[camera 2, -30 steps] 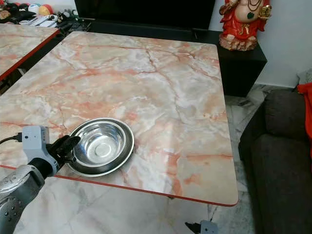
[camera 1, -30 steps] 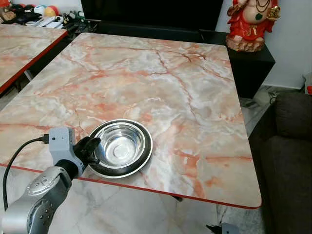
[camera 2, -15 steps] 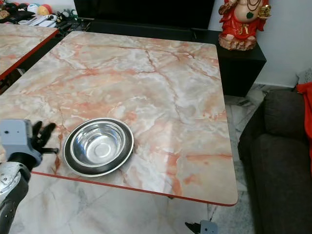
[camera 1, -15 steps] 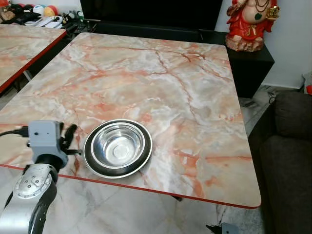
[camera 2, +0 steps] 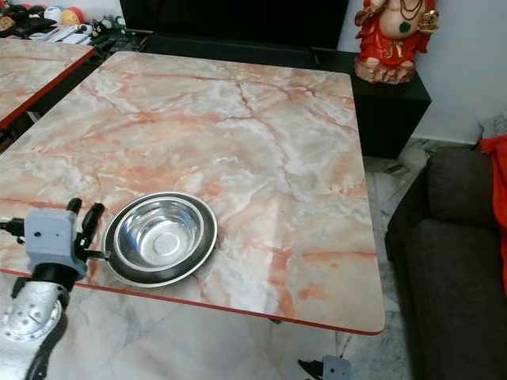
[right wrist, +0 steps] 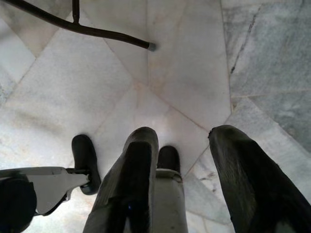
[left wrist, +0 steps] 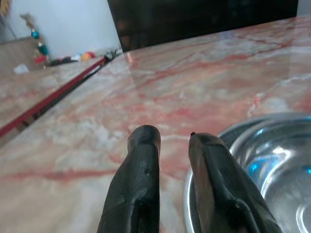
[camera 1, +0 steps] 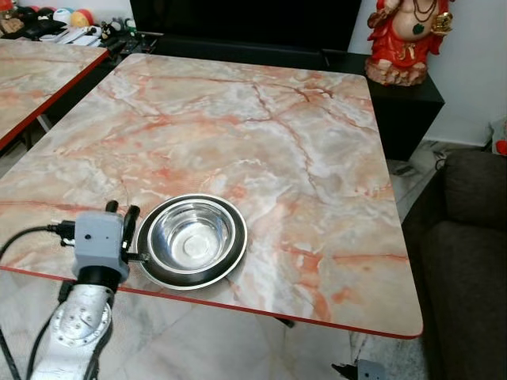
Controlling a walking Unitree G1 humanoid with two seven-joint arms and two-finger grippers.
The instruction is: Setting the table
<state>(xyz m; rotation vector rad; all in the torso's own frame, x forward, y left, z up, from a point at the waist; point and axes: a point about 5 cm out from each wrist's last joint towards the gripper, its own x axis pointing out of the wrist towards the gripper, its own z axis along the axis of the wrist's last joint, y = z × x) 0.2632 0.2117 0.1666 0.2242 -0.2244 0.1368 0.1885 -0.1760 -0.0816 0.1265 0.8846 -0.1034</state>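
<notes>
Marble table (camera 1: pixel 261 127) holds your steel bowl (camera 1: pixel 192 238) on its dark plate (camera 1: pixel 155 271) near the front edge; your left gripper (camera 1: pixel 120 211), fingers slightly parted and empty, sits just to its left.

Room setting. A square desk (camera 1: pixel 261 127) topped in pink-and-white marble pattern with a red edge stands on a pale marble-tiled floor (camera 1: pixel 206 340). A second, similar desk (camera 1: pixel 32 79) lies to the left. Behind runs a low black cabinet (camera 1: pixel 404 103) bearing a red figurine (camera 1: pixel 405 36), against a white wall (camera 1: pixel 475 63). A dark grey sofa (camera 1: pixel 467 253) occupies the right side. Small clutter (camera 1: pixel 55 20) sits at the far left.
</notes>
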